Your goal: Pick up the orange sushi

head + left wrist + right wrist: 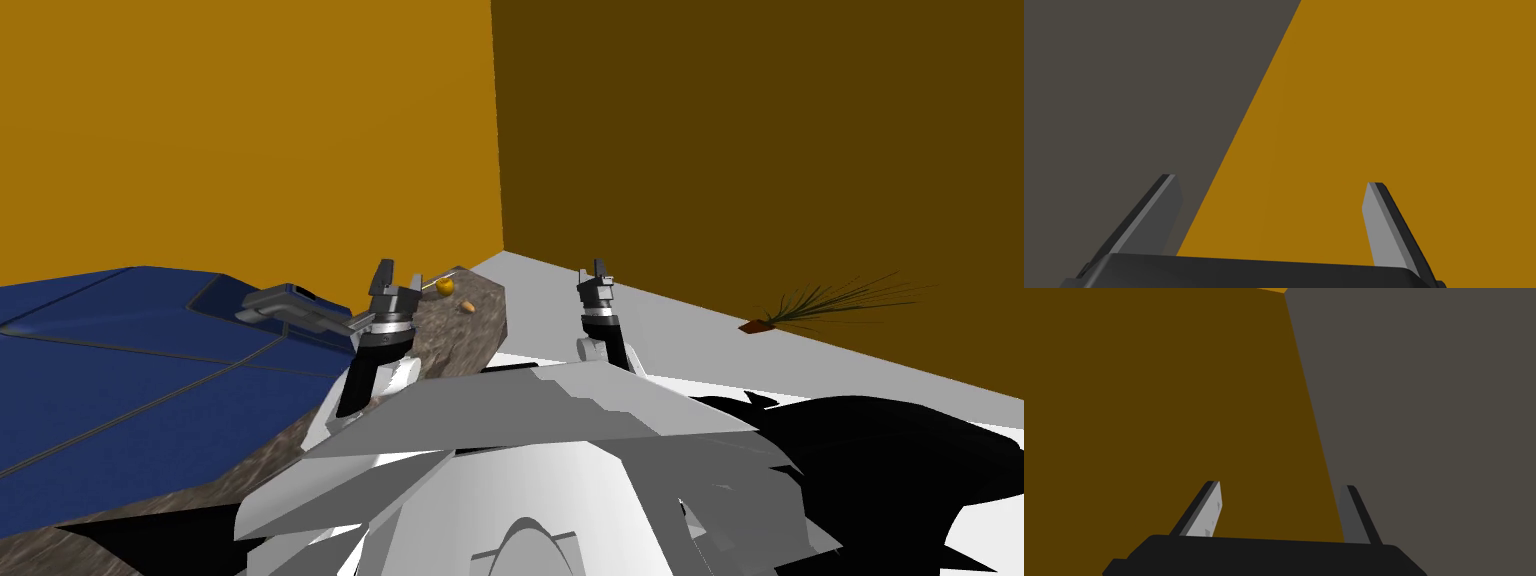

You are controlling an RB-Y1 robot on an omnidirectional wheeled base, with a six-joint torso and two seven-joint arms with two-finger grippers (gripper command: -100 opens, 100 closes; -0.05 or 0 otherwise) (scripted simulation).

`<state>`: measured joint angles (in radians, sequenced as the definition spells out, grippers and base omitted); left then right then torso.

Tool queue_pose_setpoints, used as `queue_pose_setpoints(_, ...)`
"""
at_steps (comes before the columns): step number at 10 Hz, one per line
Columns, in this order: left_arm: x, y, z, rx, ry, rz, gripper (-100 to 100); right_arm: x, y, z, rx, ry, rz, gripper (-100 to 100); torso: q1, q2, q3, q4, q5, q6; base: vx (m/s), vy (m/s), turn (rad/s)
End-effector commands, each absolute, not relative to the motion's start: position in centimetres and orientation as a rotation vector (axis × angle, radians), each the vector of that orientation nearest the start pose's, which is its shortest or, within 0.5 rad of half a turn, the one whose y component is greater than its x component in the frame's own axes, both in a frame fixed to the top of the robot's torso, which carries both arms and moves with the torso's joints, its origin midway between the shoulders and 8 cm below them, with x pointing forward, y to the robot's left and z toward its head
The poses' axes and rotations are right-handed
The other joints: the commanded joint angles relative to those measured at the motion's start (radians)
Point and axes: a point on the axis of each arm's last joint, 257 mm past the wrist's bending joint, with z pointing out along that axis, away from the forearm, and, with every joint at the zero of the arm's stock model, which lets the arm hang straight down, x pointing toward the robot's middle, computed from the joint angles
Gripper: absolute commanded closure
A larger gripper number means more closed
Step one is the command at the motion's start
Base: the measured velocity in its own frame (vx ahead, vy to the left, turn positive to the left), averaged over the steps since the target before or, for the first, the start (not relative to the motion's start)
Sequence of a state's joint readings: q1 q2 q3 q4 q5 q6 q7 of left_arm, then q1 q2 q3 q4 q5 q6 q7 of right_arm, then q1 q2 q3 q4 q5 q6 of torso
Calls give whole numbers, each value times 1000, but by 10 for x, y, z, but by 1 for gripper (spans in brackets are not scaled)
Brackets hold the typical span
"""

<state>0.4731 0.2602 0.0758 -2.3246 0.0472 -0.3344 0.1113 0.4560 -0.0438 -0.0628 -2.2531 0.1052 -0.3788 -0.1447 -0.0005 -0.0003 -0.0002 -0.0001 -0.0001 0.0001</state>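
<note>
The orange sushi (467, 306) lies on a mottled stone tabletop (462, 345) near a yellow fruit (444, 286), by ochre walls (250, 120). The left gripper (400, 276) and right gripper (600, 268) both stand with fingers apart.

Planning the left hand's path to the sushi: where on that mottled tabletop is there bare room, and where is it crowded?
Bare: the mottled brown-grey stone-look tabletop on the near side of the small orange sushi, out to the table's right edge. Crowded: the far corner, where a small yellow round object sits close behind the sushi, next to the open left gripper.
</note>
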Motion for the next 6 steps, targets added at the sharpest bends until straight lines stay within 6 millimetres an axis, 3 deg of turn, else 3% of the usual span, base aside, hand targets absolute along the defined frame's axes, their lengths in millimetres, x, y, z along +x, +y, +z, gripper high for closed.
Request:
queue_pose_setpoints(1, 367, 282, 24, -621, 859, -1324, -100, 371, -289, 3, 709, 733, 1285, 0, 0, 0, 0, 0, 0, 0, 2, -6, -17)
queue_pose_setpoints(6, 379, 275, 22, -602, 989, -1267, -100, 371, -289, 3, 709, 733, 1285, 0, 0, 0, 0, 0, 0, 0, 3, -9, -29)
